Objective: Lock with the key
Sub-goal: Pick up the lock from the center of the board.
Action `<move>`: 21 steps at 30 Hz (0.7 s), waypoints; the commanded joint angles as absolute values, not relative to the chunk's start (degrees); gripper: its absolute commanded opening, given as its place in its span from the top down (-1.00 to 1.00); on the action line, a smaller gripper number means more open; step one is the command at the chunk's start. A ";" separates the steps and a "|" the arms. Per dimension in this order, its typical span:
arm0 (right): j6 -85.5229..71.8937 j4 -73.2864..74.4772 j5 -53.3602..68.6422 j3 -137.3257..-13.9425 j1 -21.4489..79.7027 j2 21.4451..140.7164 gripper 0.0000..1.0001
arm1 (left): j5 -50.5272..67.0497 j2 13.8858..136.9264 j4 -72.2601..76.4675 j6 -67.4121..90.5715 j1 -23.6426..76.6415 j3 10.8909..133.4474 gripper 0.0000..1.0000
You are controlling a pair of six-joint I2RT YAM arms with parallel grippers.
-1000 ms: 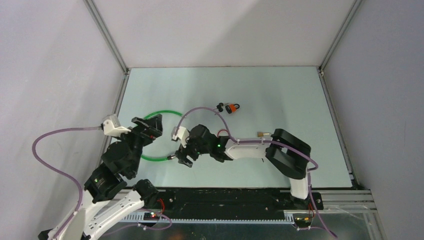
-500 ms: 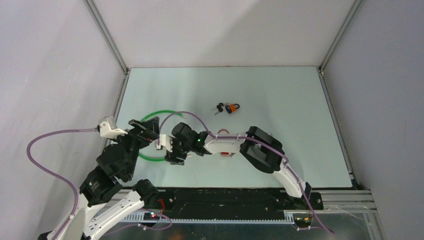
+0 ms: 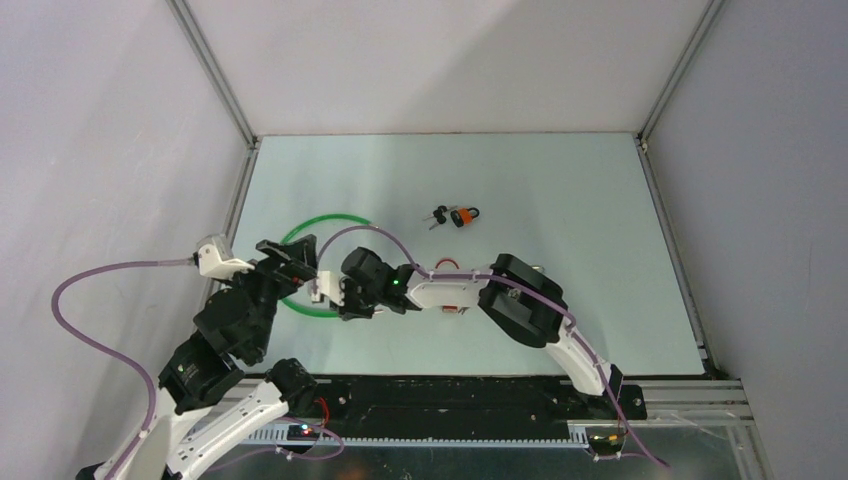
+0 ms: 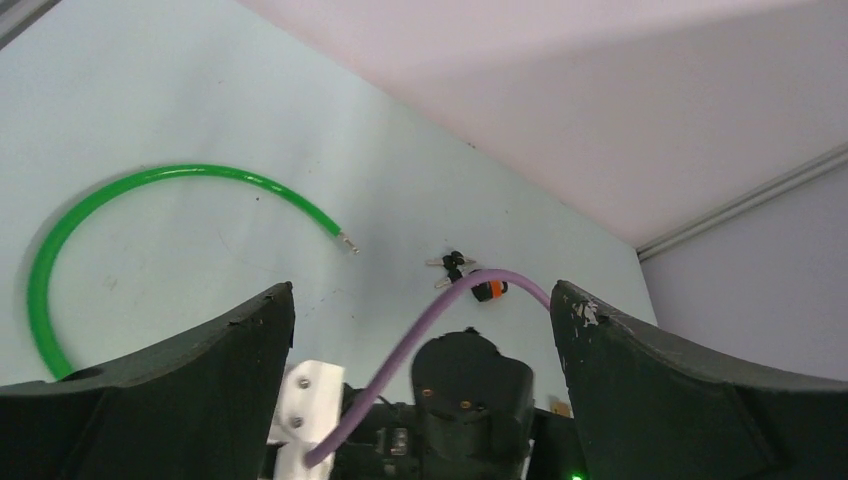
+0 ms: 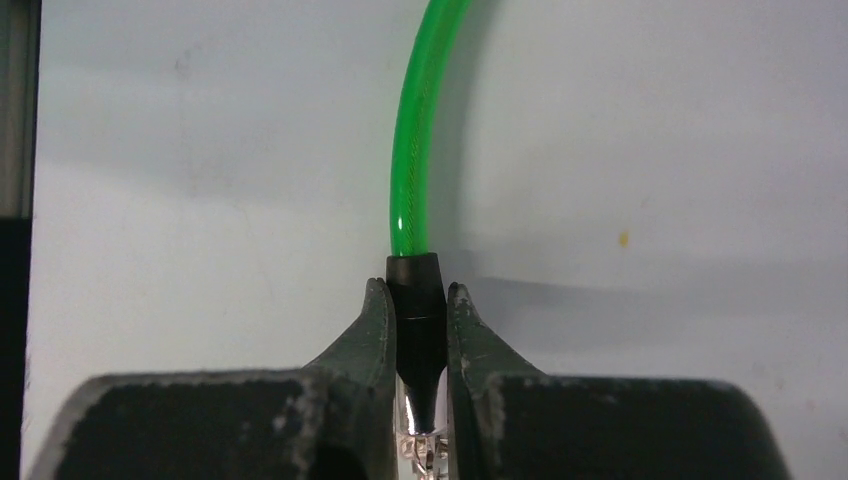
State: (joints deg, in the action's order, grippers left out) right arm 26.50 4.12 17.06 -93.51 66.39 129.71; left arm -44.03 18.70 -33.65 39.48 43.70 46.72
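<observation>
Padlock (image 3: 463, 215), orange with its keys (image 3: 438, 215) just beside it, lies on the table (image 3: 560, 200) well apart from both claws, farther out and to their right. The right gripper (image 5: 417, 290) is slightly the nearer. It is pinched nearly closed on the black end cap (image 5: 413, 270) of the green cable (image 5: 410, 150), which runs straight out in line with its fingers. The left gripper (image 3: 295, 258) gapes fully wide just beside it, holding nothing.

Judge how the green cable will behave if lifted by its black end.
Probably springy rather than limp: the green cable holds a smooth open arc on the table. Its free length will likely trail and swing, since the right gripper pinches only the black end cap. Its glossy surface looks slippery.
</observation>
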 commanded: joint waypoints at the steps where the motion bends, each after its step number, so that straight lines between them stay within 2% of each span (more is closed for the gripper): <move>1: 22.02 -0.29 21.14 -86.26 63.16 121.82 1.00 | -49.18 19.59 -33.96 44.21 43.44 44.95 -0.99; 10: 13.99 -9.58 34.25 -77.56 57.59 112.75 1.00 | -49.56 24.04 -35.11 53.88 43.35 40.49 -0.99; 16: 5.55 -18.50 40.39 -74.52 54.83 111.20 1.00 | -41.41 28.93 -34.99 61.99 41.06 37.34 -0.99; 21: -2.61 -26.18 45.03 -73.11 53.07 111.27 1.00 | -32.28 32.28 -33.75 66.06 35.33 33.94 -0.99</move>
